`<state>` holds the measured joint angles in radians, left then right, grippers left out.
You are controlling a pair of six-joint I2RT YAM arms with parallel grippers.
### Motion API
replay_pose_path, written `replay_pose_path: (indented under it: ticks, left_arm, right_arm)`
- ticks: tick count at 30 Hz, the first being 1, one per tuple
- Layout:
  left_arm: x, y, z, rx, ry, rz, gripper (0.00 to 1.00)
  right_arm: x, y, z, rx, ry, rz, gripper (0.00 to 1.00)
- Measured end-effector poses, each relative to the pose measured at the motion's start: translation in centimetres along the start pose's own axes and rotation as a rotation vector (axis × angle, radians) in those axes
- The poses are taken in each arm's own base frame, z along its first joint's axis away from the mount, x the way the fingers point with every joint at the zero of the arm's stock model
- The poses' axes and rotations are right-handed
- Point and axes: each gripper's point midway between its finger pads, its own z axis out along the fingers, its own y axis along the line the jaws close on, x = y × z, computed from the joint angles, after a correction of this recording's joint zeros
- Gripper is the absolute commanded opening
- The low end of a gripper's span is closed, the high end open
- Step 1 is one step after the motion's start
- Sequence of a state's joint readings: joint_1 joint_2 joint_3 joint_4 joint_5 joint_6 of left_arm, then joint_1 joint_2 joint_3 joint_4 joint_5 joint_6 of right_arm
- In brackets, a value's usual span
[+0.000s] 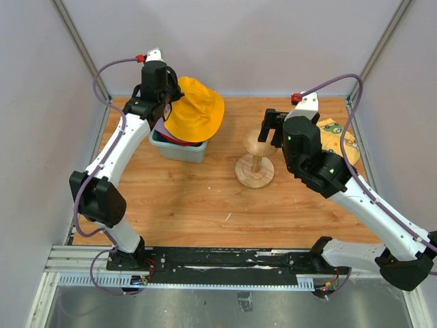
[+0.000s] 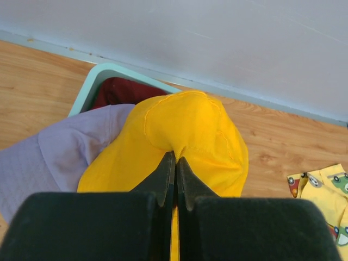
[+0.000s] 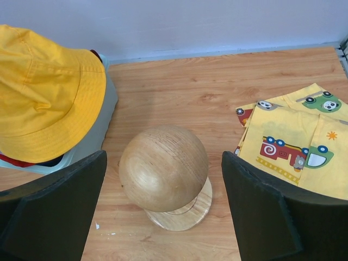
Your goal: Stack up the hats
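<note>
A yellow bucket hat [image 1: 196, 109] hangs above the teal tub [image 1: 179, 149], pinched at its crown by my left gripper [image 1: 168, 104]. In the left wrist view the jaws are shut on the yellow hat [image 2: 190, 130], at my left gripper [image 2: 176, 159]. A lavender hat [image 2: 60, 152] and a maroon hat [image 2: 122, 92] lie in the tub [image 2: 92, 81] below. My right gripper [image 3: 163, 185] is open, its fingers on either side of the wooden stand's round head [image 3: 163, 167], above it. The yellow hat [image 3: 46, 92] also shows in the right wrist view.
The wooden stand [image 1: 255, 161] with round base stands mid-table. A flat yellow cloth printed with cars [image 1: 339, 140] lies at the right, also seen in the right wrist view [image 3: 293, 138] and the left wrist view [image 2: 326, 190]. Walls close the back and sides.
</note>
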<state>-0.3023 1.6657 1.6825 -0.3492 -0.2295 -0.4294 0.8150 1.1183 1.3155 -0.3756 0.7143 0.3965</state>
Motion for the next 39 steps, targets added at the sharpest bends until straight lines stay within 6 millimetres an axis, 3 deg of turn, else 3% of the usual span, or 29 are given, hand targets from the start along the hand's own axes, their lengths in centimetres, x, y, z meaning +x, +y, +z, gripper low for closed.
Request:
replay_pose_path:
  ticks: [9, 19, 24, 31, 39]
  left_arm:
    - [-1.1, -1.1, -0.7, 0.056, -0.03, -0.012, 0.0]
    - [-4.8, -3.5, -3.7, 0.172, -0.119, -0.035, 0.01]
    - [-5.1, -4.8, -4.3, 0.24, -0.117, -0.052, 0.01]
    - [-5.2, -7.0, -5.8, 0.36, -0.083, -0.081, 0.0]
    - [-8.3, -11.1, -10.8, 0.557, -0.111, -0.089, 0.0]
  right_arm:
    - [0.5, 0.0, -0.1, -0.003, 0.018, 0.008, 0.86]
    - [0.9, -0.1, -0.2, 0.003, 0.033, 0.006, 0.86]
    - [0.8, -0.5, -0.3, 0.014, 0.031, 0.008, 0.86]
    - [-0.4, -2.4, -1.0, 0.092, -0.017, 0.023, 0.87]
    - [-1.9, -5.5, -1.2, 0.21, -0.068, 0.037, 0.87]
